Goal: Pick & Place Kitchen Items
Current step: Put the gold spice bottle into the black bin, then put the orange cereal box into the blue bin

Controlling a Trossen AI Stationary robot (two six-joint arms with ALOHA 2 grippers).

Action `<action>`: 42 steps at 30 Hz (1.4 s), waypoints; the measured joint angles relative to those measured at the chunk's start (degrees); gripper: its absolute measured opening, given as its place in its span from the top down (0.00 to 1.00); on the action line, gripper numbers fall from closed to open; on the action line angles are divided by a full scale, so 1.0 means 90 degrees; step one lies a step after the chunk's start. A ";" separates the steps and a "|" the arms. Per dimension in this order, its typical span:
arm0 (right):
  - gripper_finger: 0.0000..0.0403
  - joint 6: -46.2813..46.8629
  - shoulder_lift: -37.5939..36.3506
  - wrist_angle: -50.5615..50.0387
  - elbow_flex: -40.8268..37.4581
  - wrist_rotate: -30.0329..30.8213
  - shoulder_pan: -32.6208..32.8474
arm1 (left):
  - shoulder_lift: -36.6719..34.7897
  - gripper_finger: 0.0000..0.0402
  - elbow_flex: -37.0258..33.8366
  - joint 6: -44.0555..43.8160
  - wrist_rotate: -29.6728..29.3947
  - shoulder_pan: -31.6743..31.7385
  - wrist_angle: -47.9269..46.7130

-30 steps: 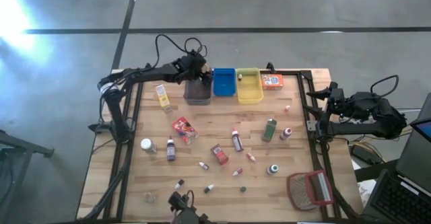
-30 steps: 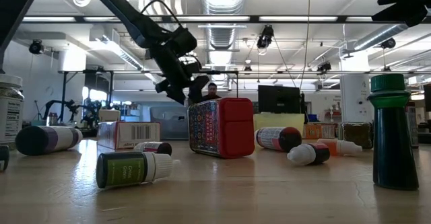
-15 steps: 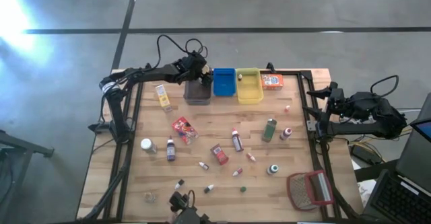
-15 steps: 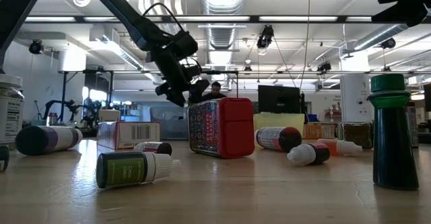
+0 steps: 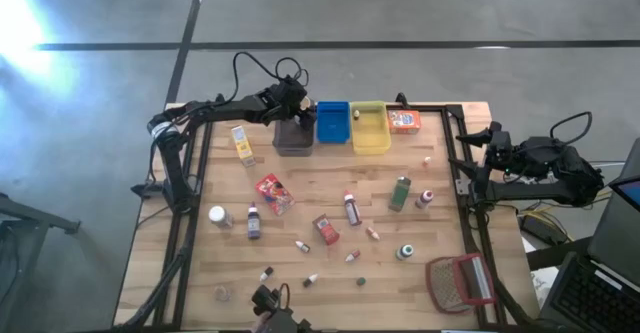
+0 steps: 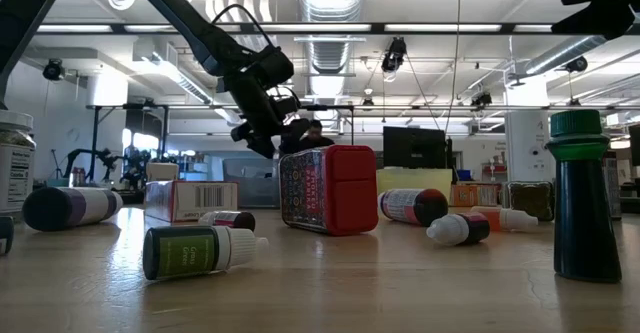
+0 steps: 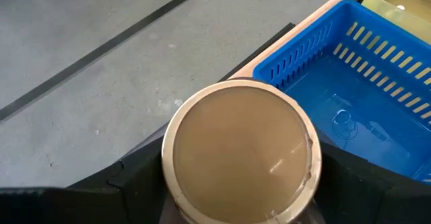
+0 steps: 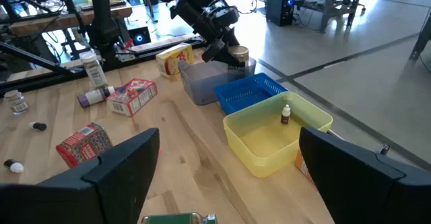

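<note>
My left gripper (image 5: 292,103) reaches to the table's far edge, over the far end of the grey bin (image 5: 293,136). It is shut on a small jar with a tan lid (image 7: 239,150), which also shows in the right wrist view as the jar (image 8: 237,54). My right gripper (image 8: 227,136) waits open at the table's right edge, touching nothing. Loose kitchen items lie on the table: a yellow box (image 5: 241,143), a red packet (image 5: 272,193), a green bottle (image 5: 400,193) and several tiny bottles. One tiny bottle (image 8: 286,114) stands in the yellow bin (image 5: 369,126). My left gripper pinches the jar between its two fingers, one on each side of the wall just below the lid (image 7: 174,204). The fingers slant down from the table's left. The jar stays upright, lid up, held at the grey bin's far end (image 8: 209,83).
A blue bin (image 5: 332,121) stands between the grey and yellow bins. An orange box (image 5: 404,121) lies right of the yellow bin. A red-framed mesh object (image 5: 460,281) lies at the near right corner. A red tin (image 6: 328,188) stands mid-table.
</note>
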 joint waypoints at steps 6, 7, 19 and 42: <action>0.19 0.0000 -0.0002 0.0000 0.0001 0.0000 0.0000 | -0.0009 0.19 0.0000 0.0024 0.0000 0.0000 0.0005; 0.20 0.0000 -0.0001 0.0000 0.0001 0.0001 0.0000 | -0.0010 0.18 0.0000 0.0020 0.0000 0.0000 0.0007; 0.29 0.0000 -0.0001 0.0000 0.0001 0.0001 0.0000 | -0.0054 0.12 0.0345 0.0136 0.0029 -0.0002 -0.0224; 0.44 0.0000 -0.0001 0.0000 0.0001 0.0002 0.0001 | -0.2214 0.12 0.1557 0.0256 0.0371 -0.1086 -0.2996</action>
